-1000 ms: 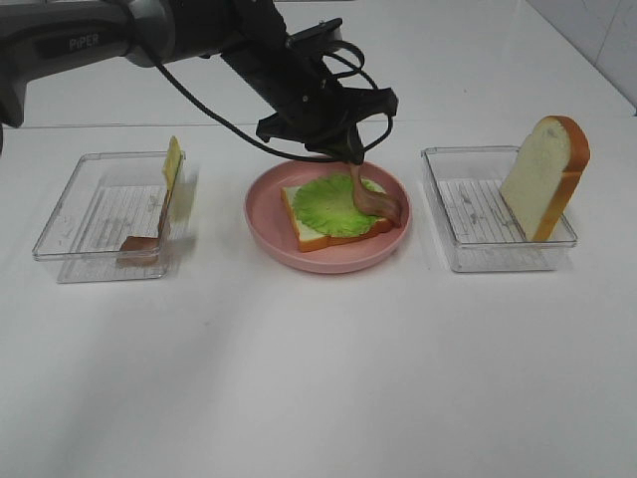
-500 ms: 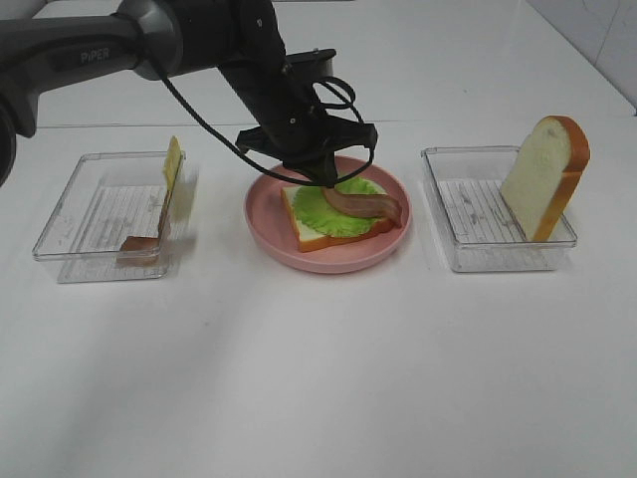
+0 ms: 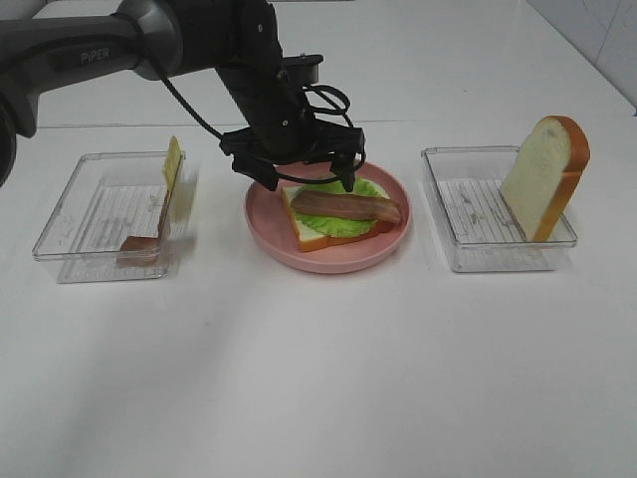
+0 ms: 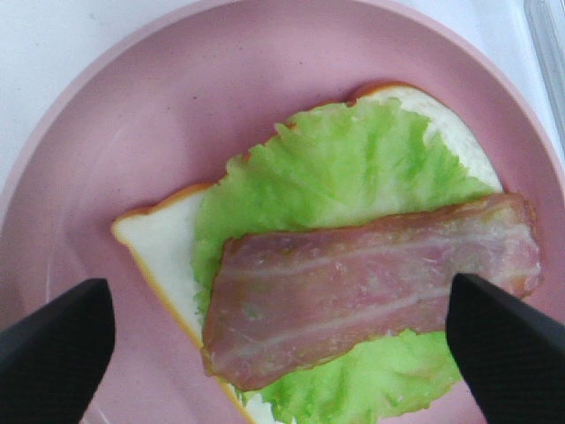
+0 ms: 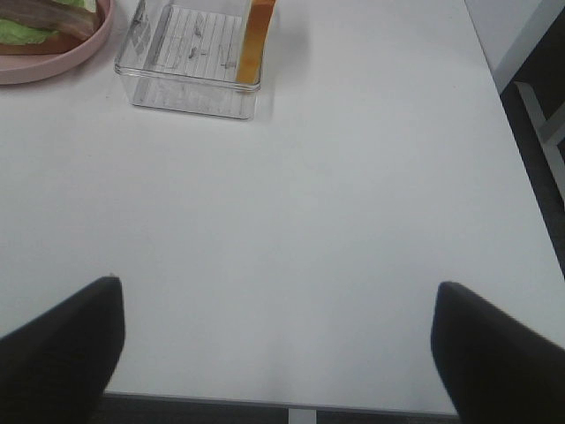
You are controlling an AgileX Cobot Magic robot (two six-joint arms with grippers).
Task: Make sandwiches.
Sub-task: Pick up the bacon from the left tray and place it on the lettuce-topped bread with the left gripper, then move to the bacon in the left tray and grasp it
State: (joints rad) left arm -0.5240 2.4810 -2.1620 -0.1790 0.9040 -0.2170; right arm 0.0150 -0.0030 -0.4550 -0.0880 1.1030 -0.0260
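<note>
From above, the left gripper (image 3: 311, 182) hung over the pink plate (image 3: 261, 221), jaws spread wide and holding nothing. The bacon strip (image 3: 346, 206) lay flat on the lettuce (image 3: 348, 225) and bread slice (image 3: 302, 231). In the left wrist view, its fingers (image 4: 53, 353) flanked the bacon. In the right wrist view, the right gripper (image 5: 278, 344) gaped empty over the white table (image 5: 309, 221).

Bright, even light leaves faint, soft-edged shadows on the white table (image 3: 318, 378); focus slightly soft.

Left wrist view: round pink plate (image 4: 106, 115) cropped by frame edges; white, orange-crusted bread slice (image 4: 163, 247) mostly hidden under ruffled green lettuce leaf (image 4: 353, 168) and brown-pink bacon strip (image 4: 371, 283). Right wrist view: upright bread slice (image 5: 254, 35) cut off by frame
</note>
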